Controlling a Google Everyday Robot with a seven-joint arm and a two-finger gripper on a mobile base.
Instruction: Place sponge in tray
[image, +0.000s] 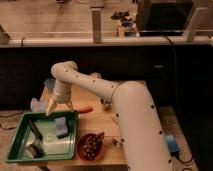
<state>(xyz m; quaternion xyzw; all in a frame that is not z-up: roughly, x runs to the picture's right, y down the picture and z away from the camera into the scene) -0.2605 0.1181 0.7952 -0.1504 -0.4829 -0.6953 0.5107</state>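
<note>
Arm (125, 107): white, jointed; comes in from the near right, bends at an elbow far left, then drops toward the tray.
Tool (58, 107): hangs over the far edge of the tray, just above its rim. Two pale fingers (50, 108) splay apart, pointing down; nothing seen between them.
Sponge (61, 126): blue block, lies inside the tray toward its right side, near the far wall. Sits below and slightly right of the tool; apart from the fingers.
Tray (17, 145): green, shallow, rectangular; sits at the near left corner of the worktop.
Other tray contents: a dark long-handled item (36, 132) runs along the left part; a small dark-and-pale object (34, 150) lies at the near left corner. Cannot tell what either is.
Bowl (90, 145): reddish, round, just right of the tray at the near edge; holds dark small pieces.
Orange item (82, 108): slim, lies on the worktop just beyond the tray's far right corner.
Pale blue item (36, 105): on the worktop left of the tool, beside the tray's far left corner; kind unclear.
Worktop (107, 130): light wood, small; dark cabinet front behind it.
</note>
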